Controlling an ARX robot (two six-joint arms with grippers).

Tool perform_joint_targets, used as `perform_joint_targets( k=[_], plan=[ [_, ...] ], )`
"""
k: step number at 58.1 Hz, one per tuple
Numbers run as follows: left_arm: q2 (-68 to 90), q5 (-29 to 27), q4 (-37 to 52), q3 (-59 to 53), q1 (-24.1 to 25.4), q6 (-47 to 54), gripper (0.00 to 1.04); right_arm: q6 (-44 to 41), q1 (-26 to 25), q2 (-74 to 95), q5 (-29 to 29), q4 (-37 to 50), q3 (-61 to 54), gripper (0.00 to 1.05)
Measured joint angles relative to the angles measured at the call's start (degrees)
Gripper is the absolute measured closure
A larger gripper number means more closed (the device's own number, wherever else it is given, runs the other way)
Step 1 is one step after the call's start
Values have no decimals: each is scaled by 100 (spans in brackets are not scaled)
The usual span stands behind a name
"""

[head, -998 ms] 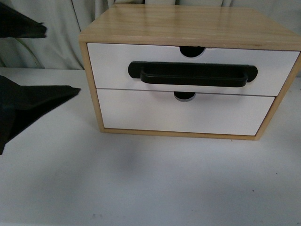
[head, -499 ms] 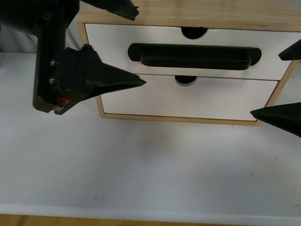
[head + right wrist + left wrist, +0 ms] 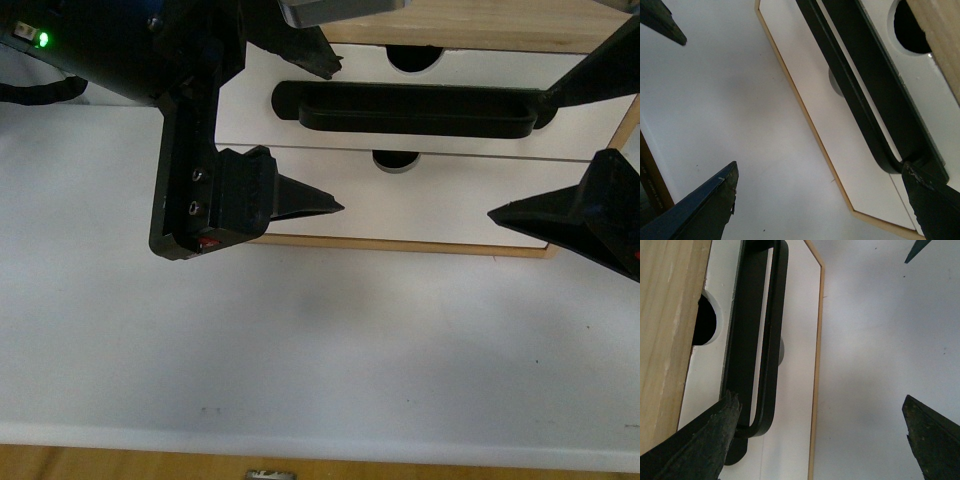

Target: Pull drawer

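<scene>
The left tool is spread wide, with nothing between its fingers. Its upper finger points at the left end of the black bar handle, and its lower finger reaches in front of the plain lower drawer front. In the left wrist view, the left tool has one fingertip lying over the rounded end of the handle. I cannot tell whether the two touch. The other finger hangs well apart, over bare tabletop.

The right tool is also spread wide and holds nothing. Its upper finger meets the right end of the same handle, and its lower finger sits in front of the lower front's right side. In the right wrist view, the right tool has one fingertip over the handle's end, with contact again unclear.

The drawer lies between the two tools, just beyond their tips. It sits in the top slot of the wooden case, and its half-round notch is above the middle of the handle. The lower front has a smaller notch of its own. Below both tools, the white tabletop spreads out toward the camera. A green light glows on the left arm behind its tool.
</scene>
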Motion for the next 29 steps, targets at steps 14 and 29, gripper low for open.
perform_joint_targets(
  k=[14, 29],
  plan=[
    [282, -98, -94, 225, -74, 166, 6, -63, 37, 166, -68, -59, 245, 9],
    [610, -264, -129, 487, -44, 358, 6, -92, 74, 240, -131, -138, 389, 9]
  ],
)
